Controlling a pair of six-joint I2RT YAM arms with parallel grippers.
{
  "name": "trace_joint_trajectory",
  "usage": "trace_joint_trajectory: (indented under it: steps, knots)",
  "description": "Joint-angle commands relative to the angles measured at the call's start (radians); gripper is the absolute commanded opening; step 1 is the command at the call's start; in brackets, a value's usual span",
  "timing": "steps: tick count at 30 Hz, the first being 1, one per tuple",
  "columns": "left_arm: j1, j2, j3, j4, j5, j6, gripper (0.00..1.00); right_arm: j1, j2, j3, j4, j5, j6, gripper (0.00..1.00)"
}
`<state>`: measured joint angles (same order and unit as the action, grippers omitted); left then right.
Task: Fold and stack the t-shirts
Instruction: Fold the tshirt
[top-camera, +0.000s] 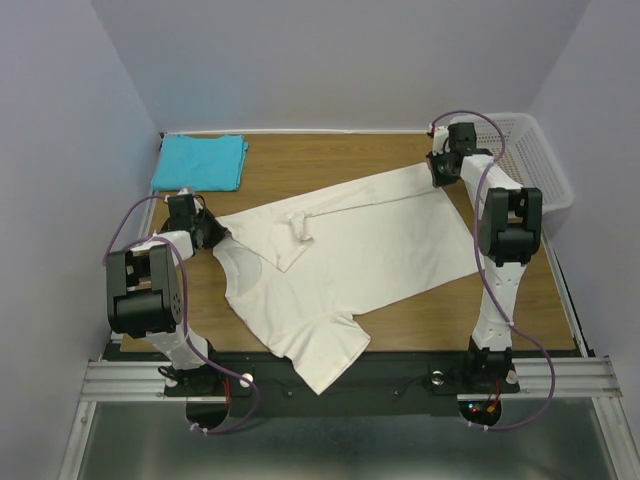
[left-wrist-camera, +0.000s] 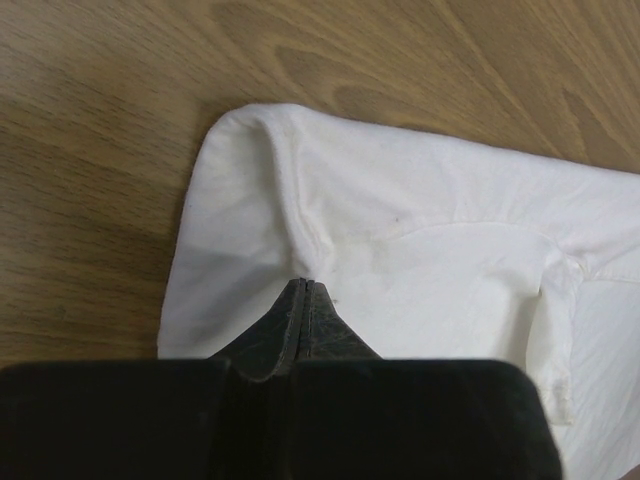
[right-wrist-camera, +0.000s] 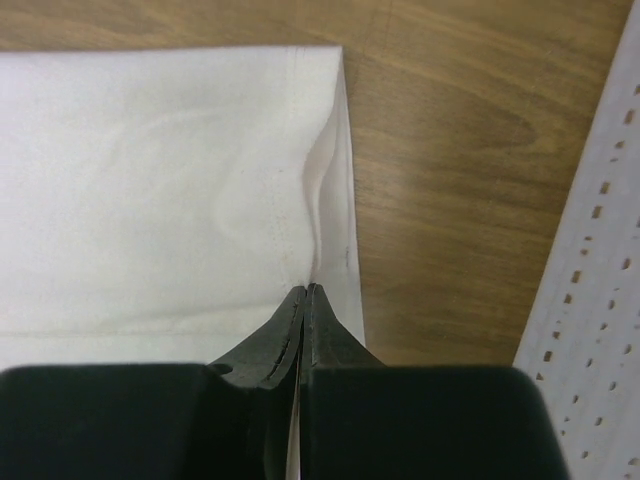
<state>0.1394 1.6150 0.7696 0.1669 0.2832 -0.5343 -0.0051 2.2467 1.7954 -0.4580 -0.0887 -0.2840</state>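
— Brown wood table (top-camera: 420, 318), pale walls all round. Saw what on top?
— Saw a white shirt (top-camera: 350, 250) across the middle, lying on a slant, its far side already folded over onto it. Hung one short sleeve over the near edge.
— And the blue shirt (top-camera: 200, 162)?
— Sat folded in the far left corner of the table. Lay well apart from the white shirt, not stacked on it.
— And the left gripper (left-wrist-camera: 305, 285)?
— Pinched tight on the white shirt, at its left edge near the neck hole. Had a little bump of cloth caught right at the tips, with the jaws pressed together.
— And the right gripper (right-wrist-camera: 307, 290)?
— Pinched tight too. Held the straight bottom hem of the white shirt at its far right corner, with a thin bit of cloth squeezed between the jaws.
— Saw anything else?
— Saw a white basket (top-camera: 535, 160) with lots of little holes, at the far right, just beside the right gripper. Stood apart from the hem, with bare wood between.
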Motion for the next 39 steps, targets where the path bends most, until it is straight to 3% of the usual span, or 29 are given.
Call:
trace_joint_trajectory:
  steps: [1, 10, 17, 18, 22, 26, 29, 31, 34, 39]
  knots:
    - [-0.003, -0.004, 0.046, 0.010, -0.009, 0.017, 0.00, -0.006, -0.004, 0.094, 0.025, 0.037, -0.017, 0.01]
    - [-0.004, 0.002, 0.050, 0.010, -0.001, 0.023, 0.00, -0.004, 0.059, 0.179, 0.027, 0.076, -0.030, 0.01]
    - [-0.004, 0.011, 0.059, 0.010, 0.023, 0.033, 0.00, -0.004, 0.068, 0.139, 0.025, 0.083, -0.058, 0.02]
    - [-0.003, 0.011, 0.060, 0.010, 0.028, 0.033, 0.00, -0.004, 0.060, 0.121, 0.027, 0.083, -0.063, 0.12]
    - [-0.004, 0.002, 0.065, 0.016, 0.066, 0.039, 0.00, -0.004, 0.011, 0.091, 0.027, 0.075, -0.072, 0.33]
    - [-0.004, -0.033, 0.076, 0.026, 0.111, 0.046, 0.16, -0.004, -0.056, 0.096, 0.025, 0.043, -0.057, 0.45]
    - [-0.003, -0.065, 0.085, 0.028, 0.143, 0.056, 0.33, 0.004, -0.114, 0.090, 0.022, 0.011, -0.044, 0.48]
    - [-0.003, -0.087, 0.086, 0.032, 0.157, 0.056, 0.38, 0.004, -0.145, 0.078, 0.010, -0.015, -0.044, 0.48]
    - [-0.004, -0.135, 0.088, 0.034, 0.174, 0.074, 0.46, 0.050, -0.206, 0.030, -0.008, -0.146, -0.056, 0.50]
    - [-0.001, -0.213, 0.091, -0.013, 0.148, 0.115, 0.49, 0.122, -0.277, -0.051, -0.051, -0.488, -0.029, 0.50]
